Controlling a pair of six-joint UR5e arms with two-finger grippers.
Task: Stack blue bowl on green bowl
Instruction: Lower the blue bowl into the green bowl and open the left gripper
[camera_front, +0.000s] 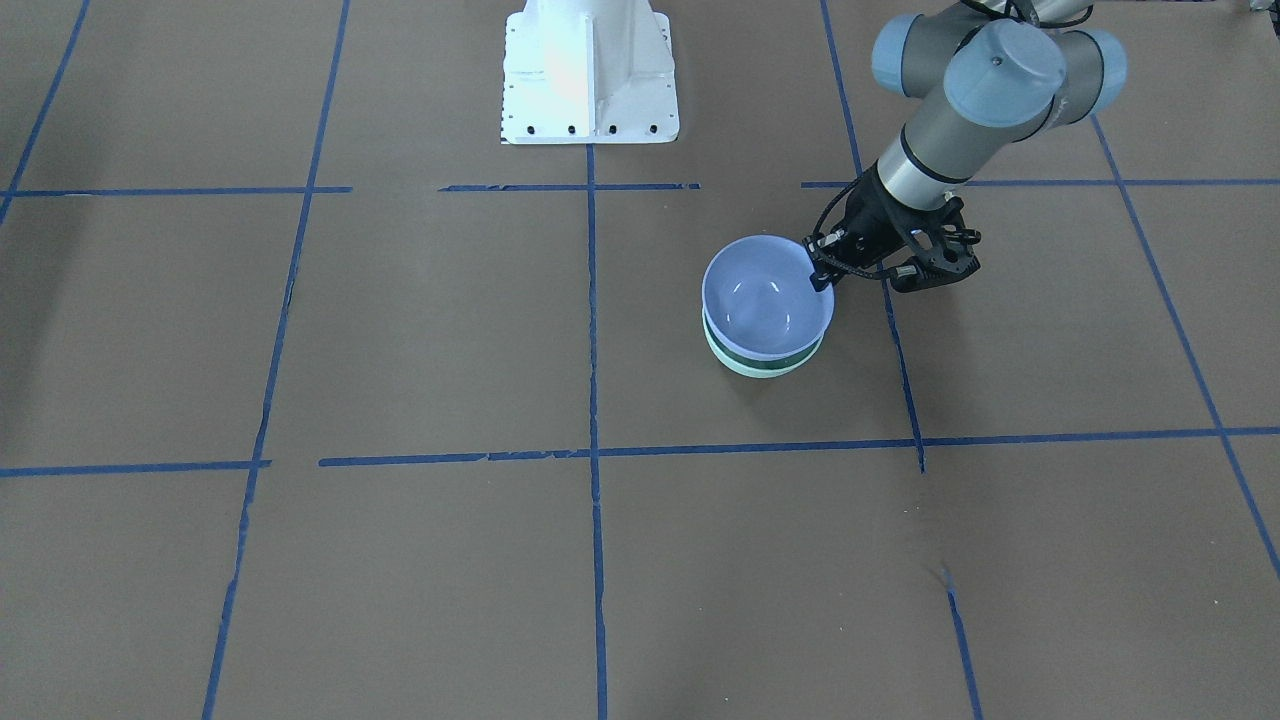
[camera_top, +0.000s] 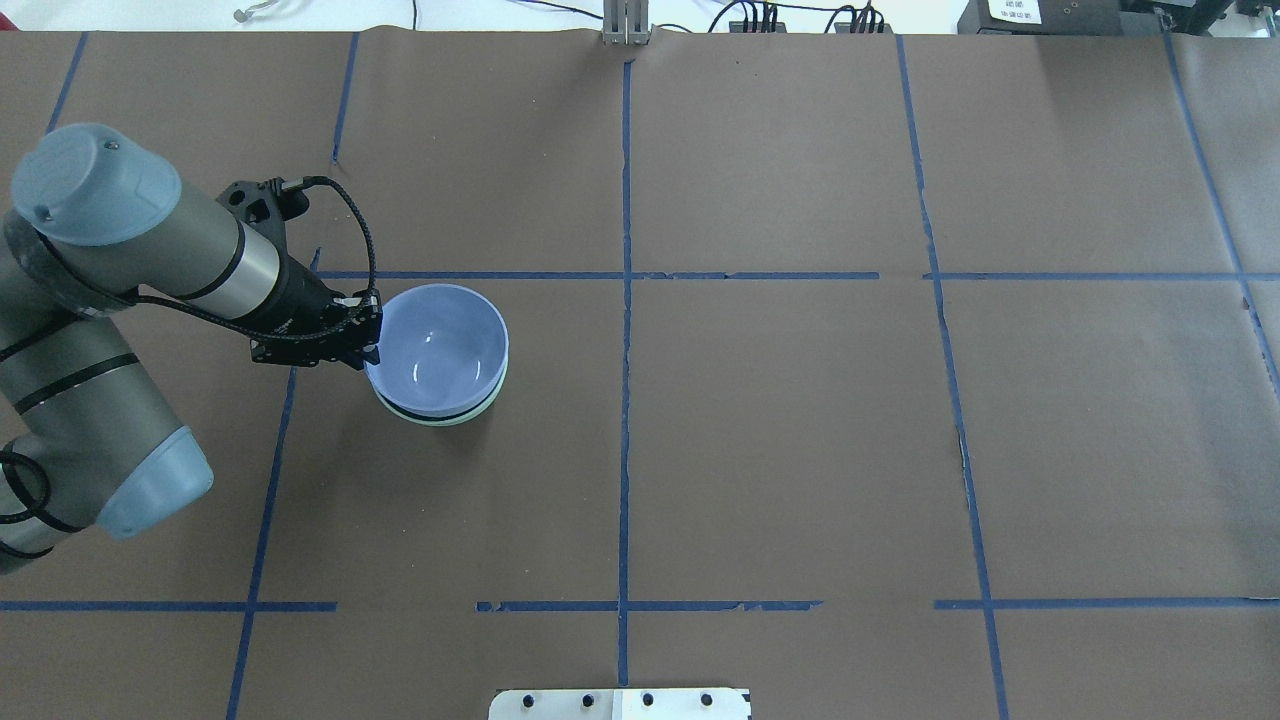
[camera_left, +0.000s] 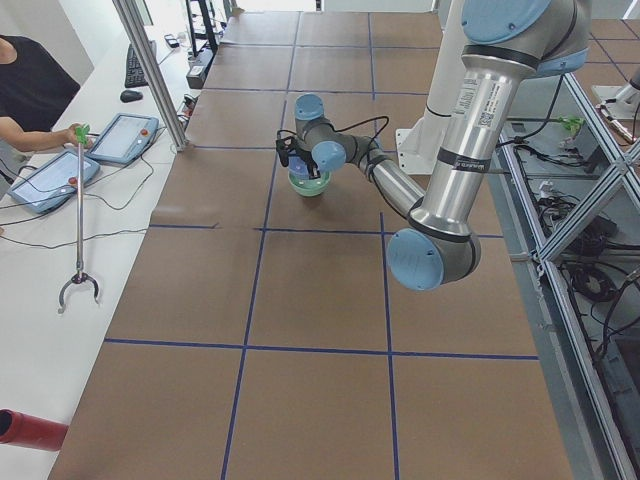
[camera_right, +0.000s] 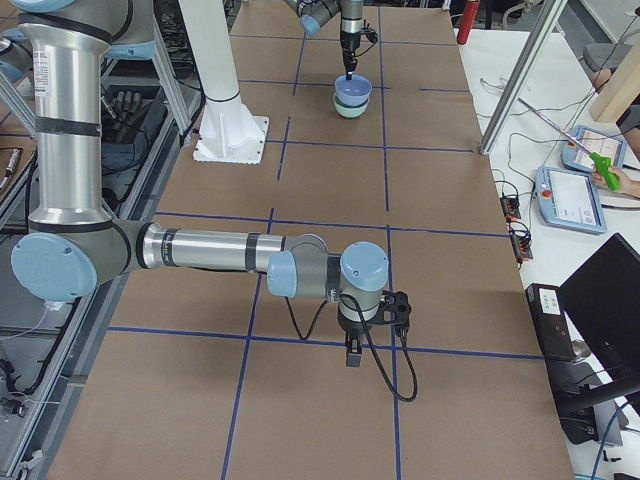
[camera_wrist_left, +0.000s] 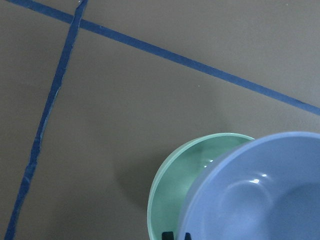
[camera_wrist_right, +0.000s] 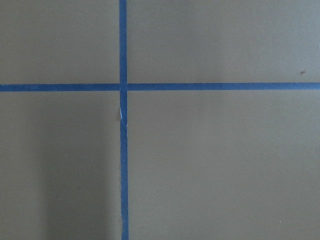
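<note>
The blue bowl (camera_front: 765, 300) is held just over the green bowl (camera_front: 760, 365), whose mint rim shows beneath it, left of the table's middle in the overhead view. My left gripper (camera_front: 820, 272) is shut on the blue bowl's rim on the side toward the arm. In the left wrist view the blue bowl (camera_wrist_left: 260, 195) is offset over the green bowl (camera_wrist_left: 175, 190), and the fingertips (camera_wrist_left: 167, 235) show at the bottom edge. My right gripper (camera_right: 352, 358) hangs low over bare table, far from the bowls; it is open.
The white robot base (camera_front: 590, 70) stands at the robot's table edge. Blue tape lines (camera_top: 625, 300) grid the brown table. An operator's hand holds a grabber stick (camera_left: 78, 215) beside tablets (camera_left: 125, 138) on the side bench. A red cylinder (camera_left: 30, 430) lies at that bench's near end.
</note>
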